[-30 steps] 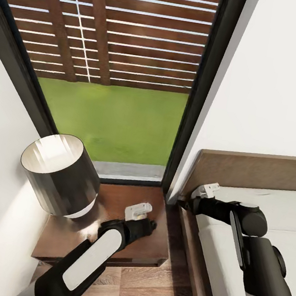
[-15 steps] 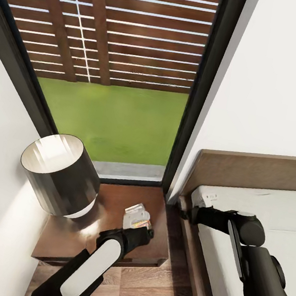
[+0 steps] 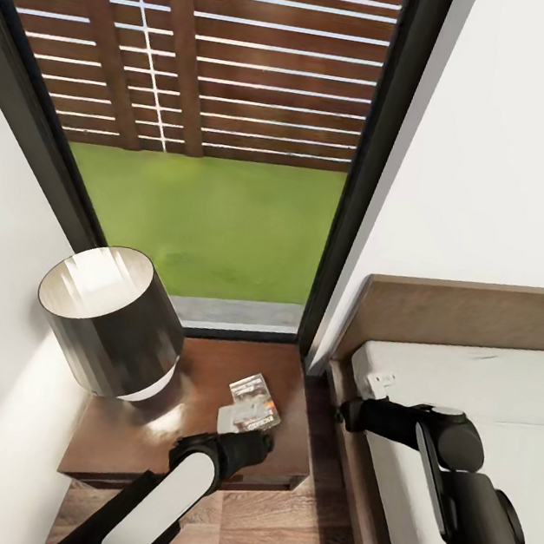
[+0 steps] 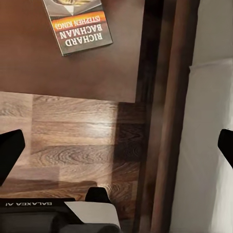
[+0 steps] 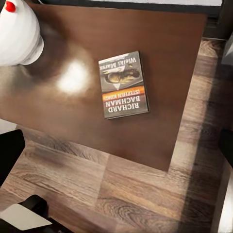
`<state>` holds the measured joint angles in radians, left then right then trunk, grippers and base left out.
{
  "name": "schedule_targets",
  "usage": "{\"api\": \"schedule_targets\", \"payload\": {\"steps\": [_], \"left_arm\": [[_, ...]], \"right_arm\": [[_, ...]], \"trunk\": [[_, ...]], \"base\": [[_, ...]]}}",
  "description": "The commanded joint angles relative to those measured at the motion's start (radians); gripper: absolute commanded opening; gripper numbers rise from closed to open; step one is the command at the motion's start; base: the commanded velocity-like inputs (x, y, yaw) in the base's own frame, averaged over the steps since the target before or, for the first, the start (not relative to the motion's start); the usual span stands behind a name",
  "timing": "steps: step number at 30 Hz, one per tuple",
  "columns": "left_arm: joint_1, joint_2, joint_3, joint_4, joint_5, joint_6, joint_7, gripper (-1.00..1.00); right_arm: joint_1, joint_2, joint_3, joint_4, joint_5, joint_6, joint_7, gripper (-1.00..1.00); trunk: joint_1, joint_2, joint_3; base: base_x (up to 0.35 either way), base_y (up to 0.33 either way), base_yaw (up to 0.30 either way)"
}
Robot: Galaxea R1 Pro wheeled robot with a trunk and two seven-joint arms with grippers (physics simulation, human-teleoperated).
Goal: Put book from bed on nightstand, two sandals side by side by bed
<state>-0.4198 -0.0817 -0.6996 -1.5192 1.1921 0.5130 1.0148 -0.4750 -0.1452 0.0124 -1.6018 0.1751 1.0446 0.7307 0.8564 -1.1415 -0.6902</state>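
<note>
Since one second ago, the left arm has drawn back from over the nightstand toward 6 o'clock, and the book, then covered by the gripper, now lies exposed on the top. The right arm has also pulled back slightly along the bed edge.

Book: lies flat on the glossy dark reddish-brown top, cover up, toward the 3 o'clock side of the nightstand and about midway between its front and back edges. In the right wrist view the book shows an orange band and white lettering reading "RICHARD BACHMAN". In the left wrist view the book is partly cut off by the frame edge. No gripper touches it.

Left gripper: sits just at 6 o'clock of the book, over the front edge of the nightstand. Its fingers stand wide apart with nothing between them.

Right gripper: hovers over the gap between nightstand and bed frame. Its fingers are spread wide and empty.

Lamp: dark drum shade, stands at 9 o'clock on the nightstand, well apart from the book.

Window: beyond the nightstand at 12 o'clock, showing grass and a slatted fence.

Floor: brown wood planks at 6 o'clock.
</note>
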Motion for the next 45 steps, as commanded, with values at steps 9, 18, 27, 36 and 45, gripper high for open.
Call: {"api": "schedule_targets", "payload": {"steps": [9, 18, 27, 36, 45], "left_arm": [[0.036, 0.029, 0.0, 0.001, 0.004, 0.004, -0.029, 1.0], [0.06, 0.057, 0.0, 0.002, 0.004, 0.003, -0.054, 1.0], [0.1, 0.084, 0.0, 0.005, 0.002, 0.001, -0.081, 1.0], [0.125, 0.108, 0.0, 0.007, 0.001, 0.0, -0.098, 1.0], [0.16, 0.137, 0.0, 0.022, -0.001, -0.014, -0.142, 1.0]], "right_arm": [[0.04, -0.001, 0.001, -0.001, 0.011, -0.017, 0.008, 1.0], [0.056, -0.001, 0.0, 0.0, 0.011, -0.022, 0.007, 1.0], [0.093, 0.0, 0.001, 0.0, 0.011, -0.026, 0.002, 1.0], [0.113, 0.0, 0.001, 0.0, 0.011, -0.04, 0.0, 1.0], [0.156, 0.001, 0.001, 0.0, 0.011, -0.069, -0.003, 1.0]], "trunk": [[0.0, -0.001, -0.001], [0.0, -0.001, -0.001], [0.0, -0.001, -0.001], [0.0, -0.001, -0.001], [0.0, -0.001, -0.001]], "base": [[0.0, 0.0, 0.0], [0.0, 0.0, 0.0], [0.0, 0.0, 0.0], [0.0, 0.0, 0.0], [0.0, 0.0, 0.0]]}}
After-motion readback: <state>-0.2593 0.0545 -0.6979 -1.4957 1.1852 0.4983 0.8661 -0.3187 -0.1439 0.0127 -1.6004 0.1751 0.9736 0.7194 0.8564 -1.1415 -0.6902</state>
